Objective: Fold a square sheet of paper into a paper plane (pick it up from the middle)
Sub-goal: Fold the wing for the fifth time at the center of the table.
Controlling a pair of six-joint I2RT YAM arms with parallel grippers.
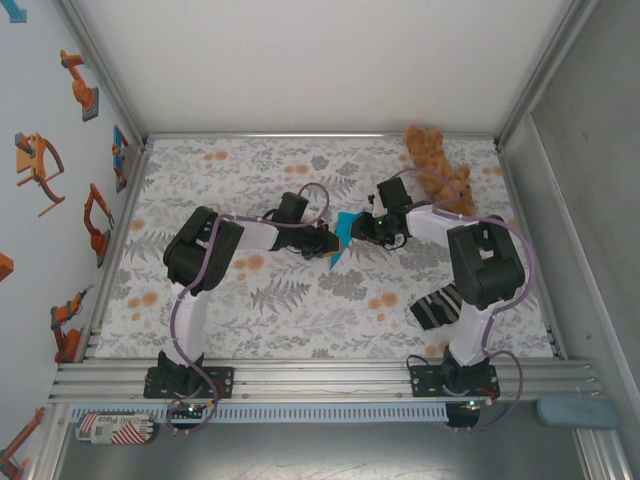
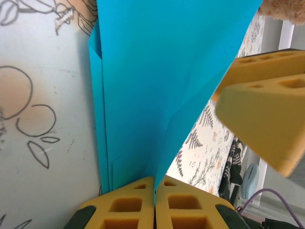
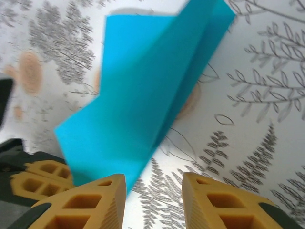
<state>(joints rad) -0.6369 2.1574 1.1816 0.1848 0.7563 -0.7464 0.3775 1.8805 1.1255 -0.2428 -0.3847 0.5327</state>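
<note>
Mid-fold at the centre of the flower-printed bench (image 1: 250,300): the square sheet of paper (image 1: 343,238), already creased into a layered, pointed blue shape, hangs between the two arms. The left fingers (image 2: 128,205) are pressed together on its lower edge, the paper running straight into the seam between the pads. The right fingers (image 3: 95,200) stand spread just beside the sheet, bare bench showing through the gap and nothing held. A brown teddy bear (image 1: 435,160) lies at the far right corner and a dark striped cloth (image 1: 440,305) near the right arm's base, both well apart from the work. The step looks like a regrasp between folds. The next move likely calls for the right fingers to close on the free flap in line with the crease, without tugging the sheet from the left pinch.
</note>
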